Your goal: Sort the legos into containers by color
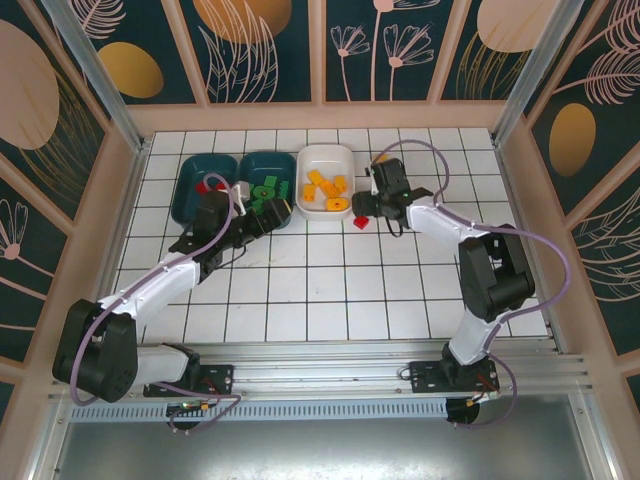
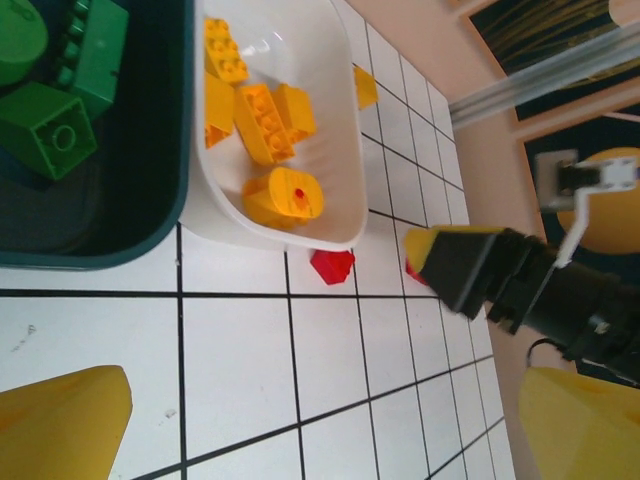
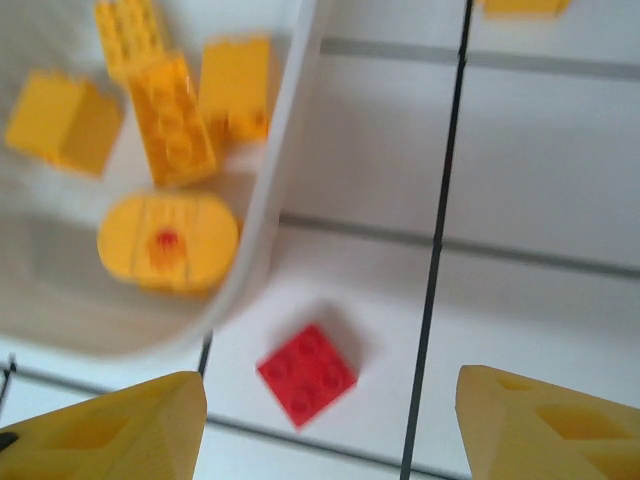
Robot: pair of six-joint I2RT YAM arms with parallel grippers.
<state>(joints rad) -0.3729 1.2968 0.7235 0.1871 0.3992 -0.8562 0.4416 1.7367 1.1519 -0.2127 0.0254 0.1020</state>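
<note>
Red brick: lies studs-up on the tiled floor just outside the white tray, beside its near rounded corner and apart from its wall.
Right gripper: mine, hovering over that brick with fingers spread wide and nothing between them.
Left gripper: also wide and empty, on the side of the white tray where the green-filled teal tray sits.
Step, as I judge it: pick up the red brick. It belongs in the red-holding teal tray, the one farthest from the white tray.
Doing it well: the brick sits cornerwise to my finger line. I'd turn the wrist until the pads face two flat sides, centre over it, then descend and close.
Edges: the white tray's wall is close to one finger's path. A nudge could shift the tray and its orange-yellow bricks.
Open room: bare tiles lie on the brick's side away from the white tray, so I'd favour that side. A loose yellow brick lies outside the tray, farther along the same wall.
</note>
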